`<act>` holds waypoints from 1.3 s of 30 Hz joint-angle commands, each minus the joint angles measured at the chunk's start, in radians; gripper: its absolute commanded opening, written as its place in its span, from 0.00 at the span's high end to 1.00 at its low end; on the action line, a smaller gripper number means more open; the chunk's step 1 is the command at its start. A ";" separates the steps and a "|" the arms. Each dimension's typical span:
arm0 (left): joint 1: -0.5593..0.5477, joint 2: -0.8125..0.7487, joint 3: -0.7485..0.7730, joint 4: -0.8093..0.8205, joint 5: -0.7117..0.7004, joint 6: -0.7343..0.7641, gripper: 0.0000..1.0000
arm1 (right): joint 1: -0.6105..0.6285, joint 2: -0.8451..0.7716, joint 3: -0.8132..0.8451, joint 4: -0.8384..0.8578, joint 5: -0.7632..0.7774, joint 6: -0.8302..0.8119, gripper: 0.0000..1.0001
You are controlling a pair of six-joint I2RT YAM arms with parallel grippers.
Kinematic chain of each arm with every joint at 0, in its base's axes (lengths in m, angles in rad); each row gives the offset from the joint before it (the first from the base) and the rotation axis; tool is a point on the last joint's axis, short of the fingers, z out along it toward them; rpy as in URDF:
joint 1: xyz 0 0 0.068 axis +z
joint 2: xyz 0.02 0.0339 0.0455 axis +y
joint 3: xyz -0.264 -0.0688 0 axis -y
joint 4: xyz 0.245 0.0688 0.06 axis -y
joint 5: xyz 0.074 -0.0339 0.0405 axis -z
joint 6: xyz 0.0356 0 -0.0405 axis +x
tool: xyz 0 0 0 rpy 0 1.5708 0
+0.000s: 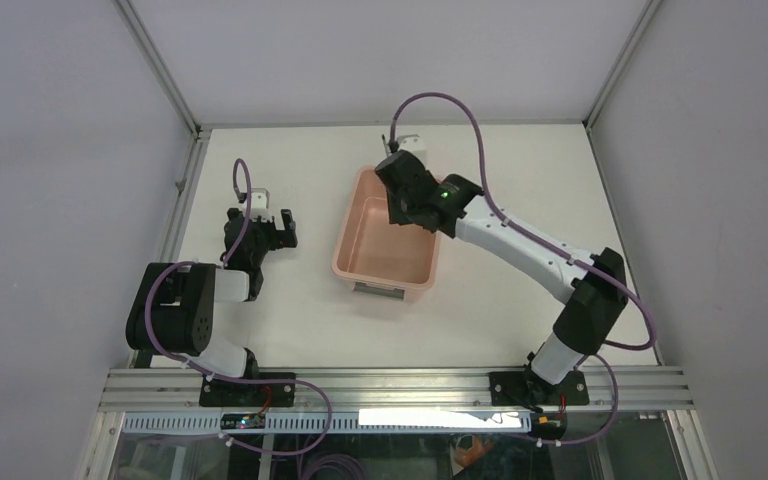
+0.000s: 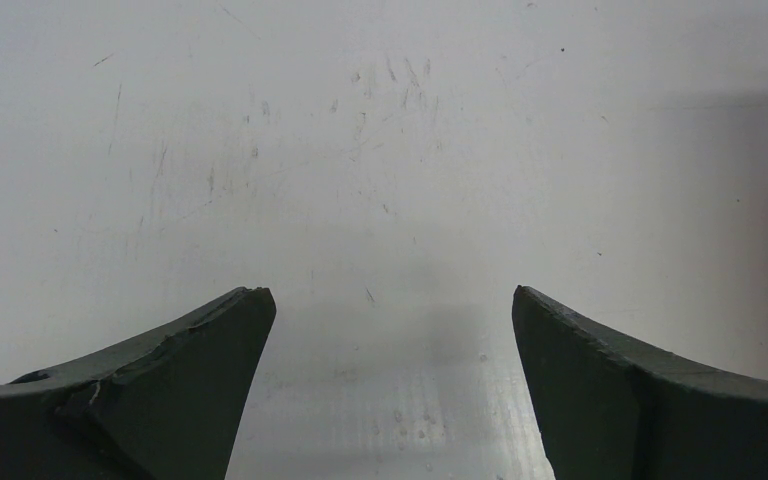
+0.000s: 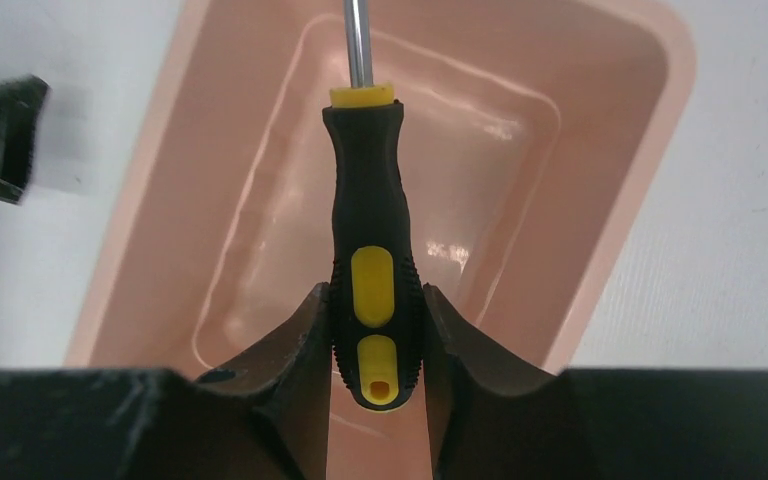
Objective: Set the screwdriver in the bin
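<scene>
The screwdriver (image 3: 370, 210) has a black handle with yellow inserts and a thin metal shaft. My right gripper (image 3: 375, 300) is shut on the butt end of the handle, one finger against each side. The shaft points away from the wrist, over the inside of the salmon-pink bin (image 3: 600, 180). In the top view my right gripper (image 1: 400, 205) hangs over the far end of the bin (image 1: 380, 250), and the tool is hidden under it. My left gripper (image 1: 273, 222) rests left of the bin, open, with only bare table between its fingers (image 2: 210, 340).
The white table (image 1: 520, 330) is walled in by grey panels at the back and both sides. A metal rail (image 1: 400, 385) with the arm bases runs along the near edge. Purple cables loop above both arms.
</scene>
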 commanded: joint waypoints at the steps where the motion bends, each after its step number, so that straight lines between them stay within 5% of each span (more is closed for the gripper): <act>1: -0.006 -0.022 0.005 0.026 0.009 -0.016 0.01 | 0.082 -0.010 -0.097 0.158 0.132 0.077 0.97; 19: -0.007 -0.022 0.005 0.027 0.009 -0.016 0.01 | 0.175 0.162 -0.329 0.302 0.078 0.268 0.92; 31: -0.006 -0.022 0.005 0.027 0.009 -0.016 0.01 | 0.164 0.204 -0.261 0.195 0.155 0.306 0.46; 39: -0.006 -0.023 0.005 0.027 0.009 -0.016 0.01 | 0.164 0.058 -0.206 0.191 0.211 0.165 0.34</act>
